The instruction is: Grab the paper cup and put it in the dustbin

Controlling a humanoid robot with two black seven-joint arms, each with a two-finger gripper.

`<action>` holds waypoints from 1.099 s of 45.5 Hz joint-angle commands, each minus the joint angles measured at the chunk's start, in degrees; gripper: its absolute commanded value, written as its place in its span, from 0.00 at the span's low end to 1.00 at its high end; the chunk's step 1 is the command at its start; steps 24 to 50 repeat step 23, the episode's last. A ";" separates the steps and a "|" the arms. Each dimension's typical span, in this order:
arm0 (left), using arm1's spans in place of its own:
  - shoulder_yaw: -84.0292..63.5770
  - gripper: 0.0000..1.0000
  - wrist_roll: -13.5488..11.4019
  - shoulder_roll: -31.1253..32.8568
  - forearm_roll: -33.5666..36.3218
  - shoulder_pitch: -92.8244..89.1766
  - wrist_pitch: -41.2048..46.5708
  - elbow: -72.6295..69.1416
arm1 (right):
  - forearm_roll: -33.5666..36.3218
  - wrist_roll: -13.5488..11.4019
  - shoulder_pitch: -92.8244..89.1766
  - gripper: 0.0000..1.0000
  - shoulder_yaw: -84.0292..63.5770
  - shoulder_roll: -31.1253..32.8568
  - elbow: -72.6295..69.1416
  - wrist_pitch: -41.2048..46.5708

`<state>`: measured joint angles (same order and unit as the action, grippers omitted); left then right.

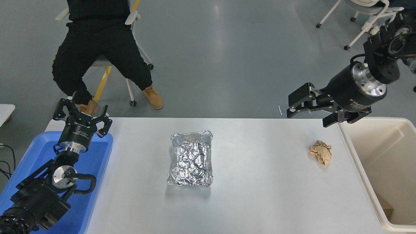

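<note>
The right black tool hangs at the upper right of the frame, over the far edge of the white worktop, its fingers spread wide with nothing between them. Its arm runs off the right edge, so the upper links are cut away. Below it lies a crumpled tan paper wad, apart from the tool. At the right edge stands the large cream-beige plastic dustbin, partly cropped; deep in its lower corner a brownish scrap shows, too cut off to identify. No paper cup can be made out anywhere. A crinkled silver foil packet sits mid-frame. The left black tool rests at the lower left above a blue plastic tray, fingers splayed and empty. A seated person in black is cropped at the top.
</note>
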<state>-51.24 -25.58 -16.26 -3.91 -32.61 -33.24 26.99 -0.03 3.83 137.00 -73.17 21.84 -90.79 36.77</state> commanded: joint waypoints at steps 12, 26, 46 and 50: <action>0.00 0.99 0.00 0.00 -0.04 0.00 0.02 0.00 | -0.15 -0.05 2.57 1.00 1.01 -1.00 -2.46 2.34; 0.00 0.99 0.00 0.00 -0.04 0.00 0.02 0.00 | -0.06 -0.05 2.57 1.00 2.68 -3.38 -2.46 2.34; 0.00 0.99 0.00 0.00 -0.04 0.00 0.02 0.00 | -0.06 -0.05 2.57 1.00 2.68 -3.38 -2.46 2.34; 0.00 0.99 0.00 0.00 -0.04 0.00 0.02 0.00 | -0.06 -0.05 2.57 1.00 2.68 -3.38 -2.46 2.34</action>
